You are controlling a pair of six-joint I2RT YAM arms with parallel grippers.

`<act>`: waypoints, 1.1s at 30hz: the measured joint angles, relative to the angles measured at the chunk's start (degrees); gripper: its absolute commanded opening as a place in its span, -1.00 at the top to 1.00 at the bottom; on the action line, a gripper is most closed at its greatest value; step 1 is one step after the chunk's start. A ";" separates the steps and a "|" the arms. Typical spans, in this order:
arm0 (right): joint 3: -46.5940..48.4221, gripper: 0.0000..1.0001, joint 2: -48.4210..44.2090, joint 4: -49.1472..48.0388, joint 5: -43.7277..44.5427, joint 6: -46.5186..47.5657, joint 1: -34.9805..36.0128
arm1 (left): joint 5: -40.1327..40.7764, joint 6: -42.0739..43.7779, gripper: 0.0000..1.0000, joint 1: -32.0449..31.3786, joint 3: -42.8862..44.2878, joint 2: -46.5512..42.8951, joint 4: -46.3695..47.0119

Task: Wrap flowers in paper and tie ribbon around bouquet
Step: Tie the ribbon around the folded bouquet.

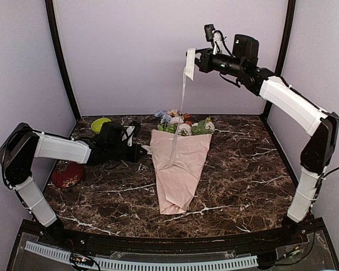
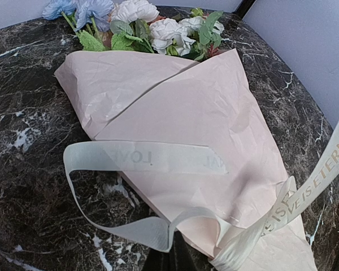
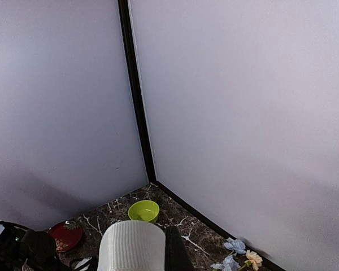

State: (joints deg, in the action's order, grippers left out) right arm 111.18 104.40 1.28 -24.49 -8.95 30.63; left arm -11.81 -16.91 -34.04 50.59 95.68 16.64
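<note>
The bouquet (image 1: 178, 169) lies in the middle of the table, a pale pink paper (image 2: 214, 113) cone with its tip toward me. The flowers (image 1: 183, 124) show at its far, wide end, blue, white and peach (image 2: 141, 22). The cream ribbon (image 1: 182, 96) rises from the cone to my right gripper (image 1: 195, 61), which is shut on its end high above the table (image 3: 133, 245). Ribbon (image 2: 147, 158) also lies across the cone and loops off its left edge to my left gripper (image 1: 142, 151), which is shut on it (image 2: 172, 248).
A green bowl (image 1: 100, 124) sits at the back left (image 3: 143, 210). A red round dish (image 1: 66, 174) lies beside the left arm. Pale walls close in the back and both sides.
</note>
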 measured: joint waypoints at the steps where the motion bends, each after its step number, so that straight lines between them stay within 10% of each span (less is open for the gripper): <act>1: 0.00 1.00 0.39 0.00 -0.07 -0.02 0.00 | 0.00 0.00 1.00 0.00 0.00 0.00 0.00; 12: -9.92 1.00 1.01 -1.60 -0.04 -2.43 -4.87 | -0.26 -4.22 1.00 3.45 -1.09 -0.02 2.36; 21: -68.89 1.00 -30.10 -4.04 5.38 -16.70 -55.95 | -2.43 -19.15 1.00 17.33 -20.57 -0.35 11.85; 33: -74.44 1.00 -42.58 2.34 -1.81 -15.06 -70.36 | 1.09 -28.13 1.00 22.01 -32.02 -13.81 11.85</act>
State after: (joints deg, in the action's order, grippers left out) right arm 36.73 61.82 3.62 -26.30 -24.01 -39.72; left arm -10.72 -45.04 -12.03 18.57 81.87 28.49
